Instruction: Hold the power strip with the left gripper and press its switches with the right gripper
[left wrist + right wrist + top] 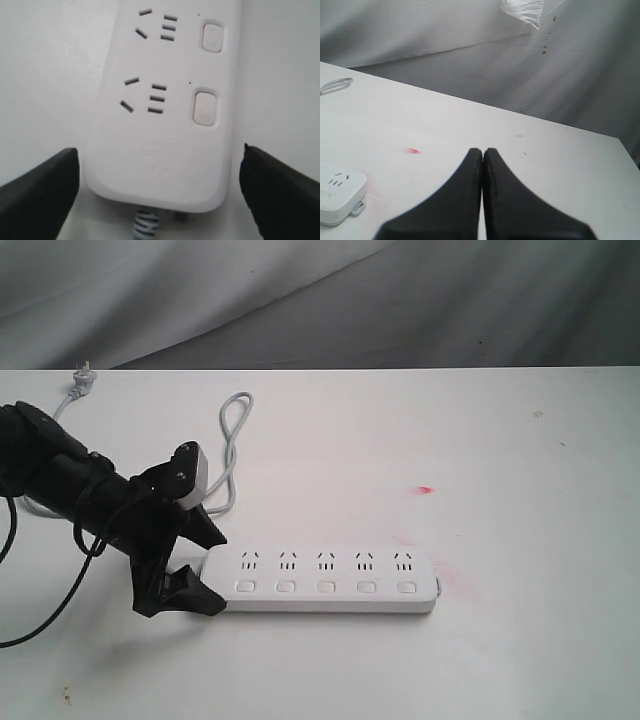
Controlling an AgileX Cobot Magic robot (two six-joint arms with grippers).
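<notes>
The white power strip point(330, 580) lies flat near the table's front, with its five switches point(326, 586) in a row below the socket groups. My left gripper point(218, 575) is open and straddles the strip's cord end. In the left wrist view its fingers point(50, 175) stand apart from the power strip point(160, 125) on both sides, and two switches point(205, 107) show. My right gripper point(483, 150) is shut on nothing, above bare table. It is out of the exterior view. The far end of the power strip point(340, 192) lies off to one side of it.
The grey cord point(232, 440) loops behind the left arm and runs to its plug point(82, 375) at the table's back left edge. A small red mark point(426, 490) is on the table behind the strip. Grey cloth hangs beyond the table.
</notes>
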